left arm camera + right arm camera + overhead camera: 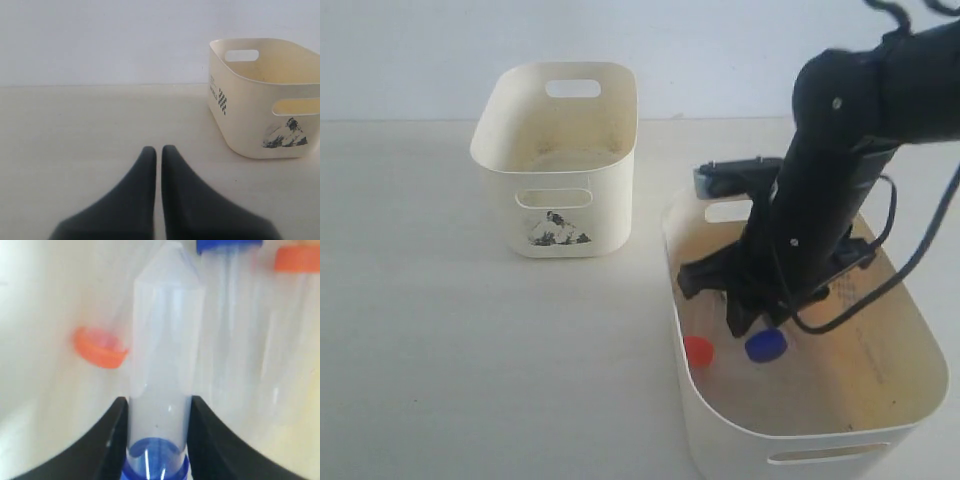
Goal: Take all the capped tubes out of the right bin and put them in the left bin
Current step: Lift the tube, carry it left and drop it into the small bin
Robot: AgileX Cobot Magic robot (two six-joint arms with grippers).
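A slim clear plastic tube with a blue cap (165,340) is clamped between the two black fingers (112,440) of the right gripper (159,401), which press on it from both sides; its body looks blurred. It lies inside the wide cream plastic bin with an oval handle slot (740,450) at the lower right of the exterior view.

Beside it in the same bin are a second blue-capped clear tube (227,245) and two orange-capped clear tubes. The tube bodies are so pale against the bin floor that they are hard to trace, and two caps are cut off by the frame edge.

In the exterior view only a blue cap (765,346) and an orange-red cap (698,351) show, low in the bin. The black right arm (820,200) covers the rest, and whether that blue cap belongs to the clamped tube cannot be told.

The narrower cream plastic bin (610,200) stands in the upper middle of the exterior view, well apart from the wide bin. Its front bears a grey-black mountain-like sticker (555,232). On its side is a small chequered mark with tiny print (220,97) too small to read.

The left gripper (155,150) has its dark fingers together with only a thin slit between them; it hovers over the pale tabletop (75,130), near the narrower bin.
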